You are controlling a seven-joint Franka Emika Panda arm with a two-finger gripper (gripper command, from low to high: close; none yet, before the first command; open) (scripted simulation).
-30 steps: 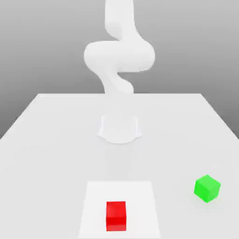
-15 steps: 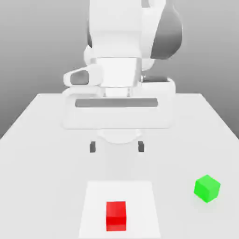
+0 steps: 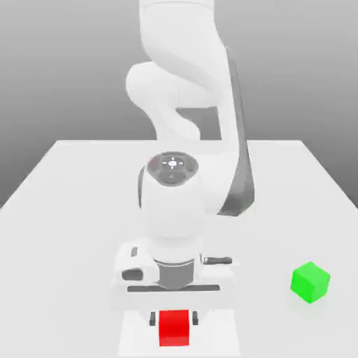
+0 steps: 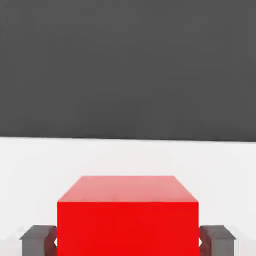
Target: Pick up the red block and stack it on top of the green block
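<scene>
The red block [image 3: 174,328] lies on a paler square patch near the table's front edge. My gripper [image 3: 173,319] has come down over it and is open. One dark fingertip [image 3: 152,319] stands on each side of the block, with a thin gap showing. In the hand view the red block [image 4: 127,220] sits between the two grey fingertips [image 4: 37,241] of the gripper [image 4: 127,241]. The green block [image 3: 310,282] rests on the table at the exterior view's right, turned at an angle and well apart from the gripper.
The white table [image 3: 63,210] runs back to a far edge. The arm's base and bent links [image 3: 178,196] rise over the middle of it, behind the hand. The pale square patch [image 3: 133,335] shows around the red block.
The hand has dropped from above the middle of the table down to the red block, and its fingers now straddle the block. Neither block has moved.
</scene>
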